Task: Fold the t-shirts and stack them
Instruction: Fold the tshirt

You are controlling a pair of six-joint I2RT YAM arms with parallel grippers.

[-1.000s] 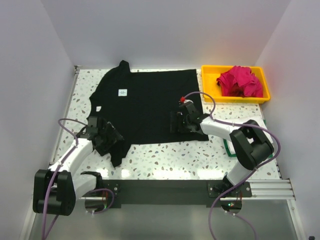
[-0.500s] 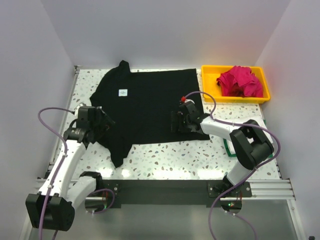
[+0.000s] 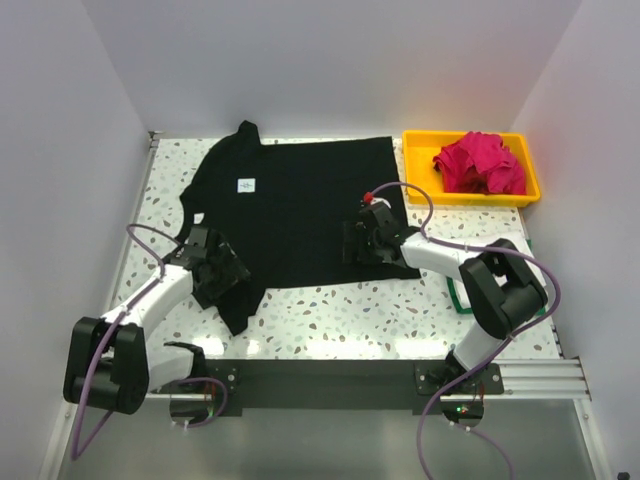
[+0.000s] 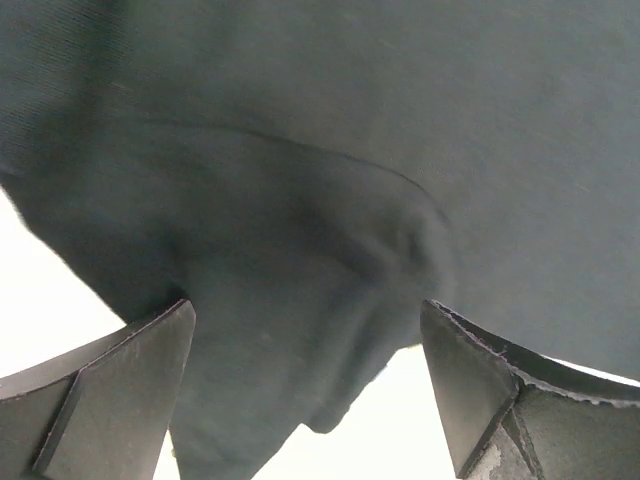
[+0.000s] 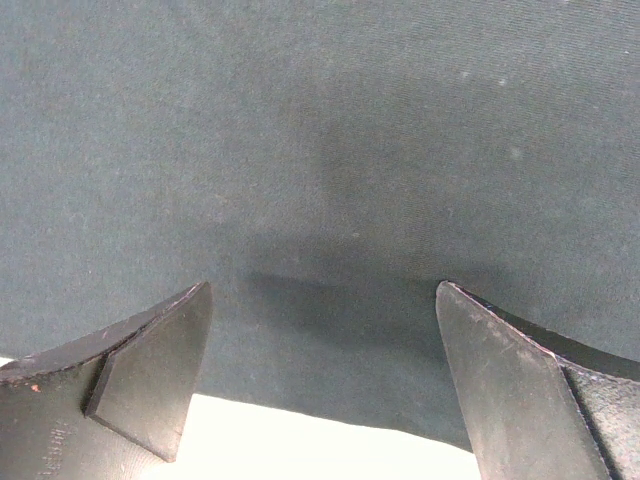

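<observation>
A large black t-shirt [image 3: 300, 200] with a small white label [image 3: 246, 185] lies spread flat on the speckled table [image 3: 330, 315]. My left gripper [image 3: 222, 272] is open, low over the shirt's near-left sleeve; the rumpled sleeve cloth [image 4: 300, 330] lies between its fingers [image 4: 110, 390]. My right gripper [image 3: 357, 243] is open over the shirt's near-right hem; the flat cloth edge [image 5: 320, 340] lies between its fingers [image 5: 150, 380]. A magenta shirt [image 3: 482, 163] lies crumpled in the yellow tray [image 3: 418, 175]. A green-rimmed white board shows beneath the right arm.
The yellow tray stands at the back right corner. White walls close in the table on the left, back and right. The black arm rail [image 3: 330, 380] runs along the near edge.
My left arm rose and swung back half a second ago, then dropped again onto the near-left sleeve. The right gripper and the shirt have stayed put.
</observation>
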